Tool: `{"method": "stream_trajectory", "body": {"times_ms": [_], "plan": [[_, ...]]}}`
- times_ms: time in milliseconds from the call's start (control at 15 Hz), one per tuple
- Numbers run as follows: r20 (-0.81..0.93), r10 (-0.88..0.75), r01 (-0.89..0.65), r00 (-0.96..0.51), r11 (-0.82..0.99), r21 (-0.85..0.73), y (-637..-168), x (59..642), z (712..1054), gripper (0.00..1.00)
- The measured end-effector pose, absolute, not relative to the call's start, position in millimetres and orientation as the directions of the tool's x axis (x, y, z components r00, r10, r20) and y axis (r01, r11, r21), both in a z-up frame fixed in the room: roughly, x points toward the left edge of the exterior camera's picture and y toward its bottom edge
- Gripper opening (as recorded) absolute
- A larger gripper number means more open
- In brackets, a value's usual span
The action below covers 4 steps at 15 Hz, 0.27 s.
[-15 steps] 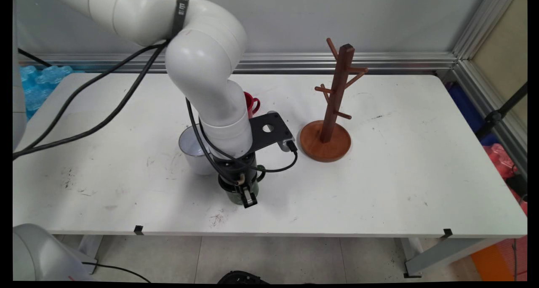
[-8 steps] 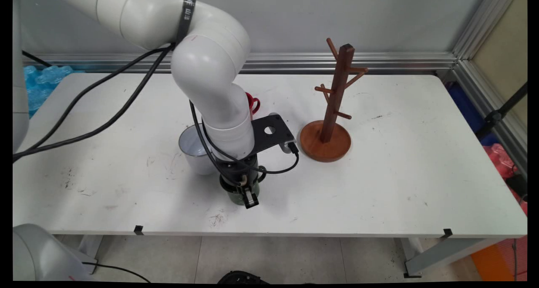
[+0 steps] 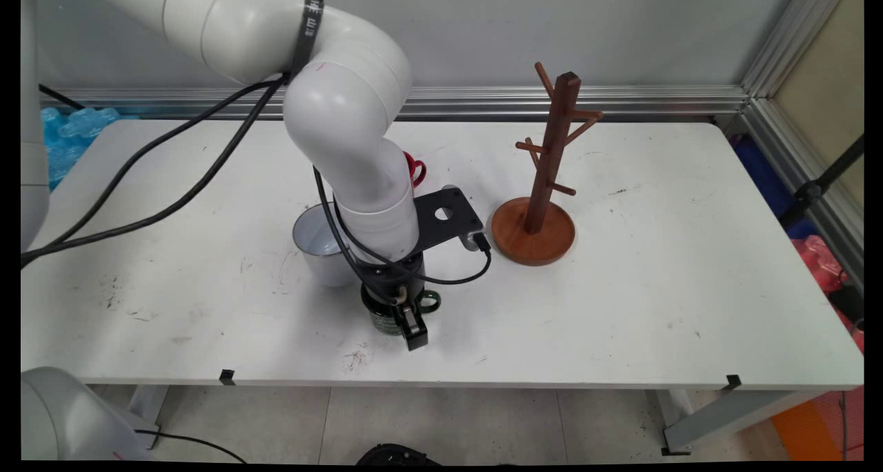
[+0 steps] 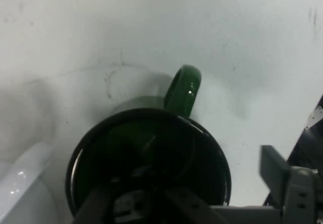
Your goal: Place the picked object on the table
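gripper [image 3: 403, 320]: lowered over the green mug [image 3: 386, 315]; finger spread cannot be told
green mug: upright on the white table [image 3: 621, 299], just beside the white mug [image 3: 316, 246]
mug tree [image 3: 541, 182]: well apart

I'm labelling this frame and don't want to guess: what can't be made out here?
- Red mug, main view: mostly hidden behind the arm; only handle and a sliver show.
- Tool, both views: open or shut unclear; one finger is inside the green mug.
- White mug, hand view: cut off at corner.
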State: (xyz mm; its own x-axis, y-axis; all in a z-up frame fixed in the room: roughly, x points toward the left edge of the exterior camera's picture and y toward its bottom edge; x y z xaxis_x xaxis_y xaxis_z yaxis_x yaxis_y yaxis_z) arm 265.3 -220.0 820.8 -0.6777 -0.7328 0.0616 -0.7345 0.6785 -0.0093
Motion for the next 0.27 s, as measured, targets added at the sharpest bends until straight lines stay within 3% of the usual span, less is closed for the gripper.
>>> {"method": "stream_trajectory", "body": {"times_ms": [267], "plan": [[0.075, -0.734, -0.736, -0.675, 0.676, -0.01, -219.8, 266.8, 822.8, 1.0]]}}
